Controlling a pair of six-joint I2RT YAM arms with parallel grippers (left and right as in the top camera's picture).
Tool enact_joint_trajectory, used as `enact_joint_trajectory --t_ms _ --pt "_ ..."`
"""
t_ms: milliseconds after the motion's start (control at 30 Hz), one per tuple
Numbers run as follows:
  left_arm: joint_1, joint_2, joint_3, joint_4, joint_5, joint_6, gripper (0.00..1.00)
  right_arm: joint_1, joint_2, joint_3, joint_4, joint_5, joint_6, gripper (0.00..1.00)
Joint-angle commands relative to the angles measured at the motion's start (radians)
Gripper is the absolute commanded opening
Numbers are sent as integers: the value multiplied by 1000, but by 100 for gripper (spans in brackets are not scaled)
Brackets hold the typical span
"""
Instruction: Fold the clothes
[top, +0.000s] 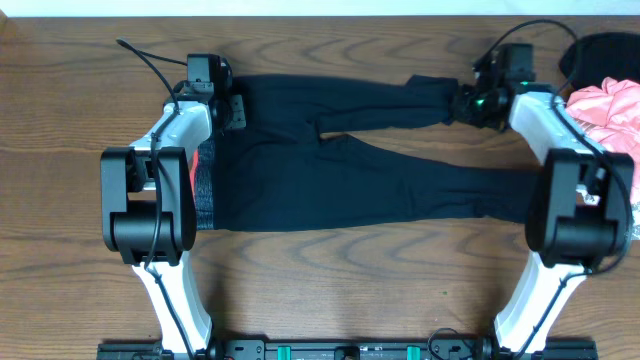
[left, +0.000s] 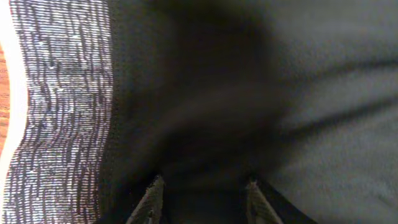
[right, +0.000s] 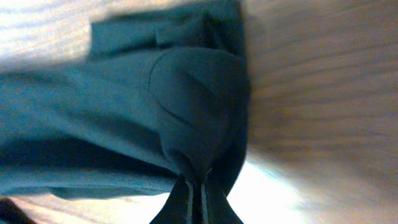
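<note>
- The leggings lie spread across the tabletop, with the waistband on the robot's left. Both legs run to the right, and the far leg is rumpled.
- The right gripper is pinched together on the far leg's cuff. It seems to hold a bunched fold, so lift slowly and check that both layers rise.
- The left gripper sits low on the fabric beside the waistband, fingers apart, with nothing visibly caught. It should clamp before any lift.
- Carry the cuff low toward the waistband, clear of the pink garment.
</note>
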Motion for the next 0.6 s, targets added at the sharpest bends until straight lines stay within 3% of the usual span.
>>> enact_joint_trajectory --t_ms 0,167,267,367,567 --pt "0 55 -33 -40 2 -16 45 -35 -207 20 0 126 0 1" --pt "0 55 -33 -39 2 -16 45 -4 -369 20 26 180 -84 2" --pt "0 55 -33 -45 2 -16 45 17 -370 19 -4 180 -87 26" --pt "0 55 -33 -56 2 -16 45 24 -325 19 -55 195 -87 37" --pt "0 55 -33 -71 2 -16 45 17 -215 19 -145 198 -103 38"
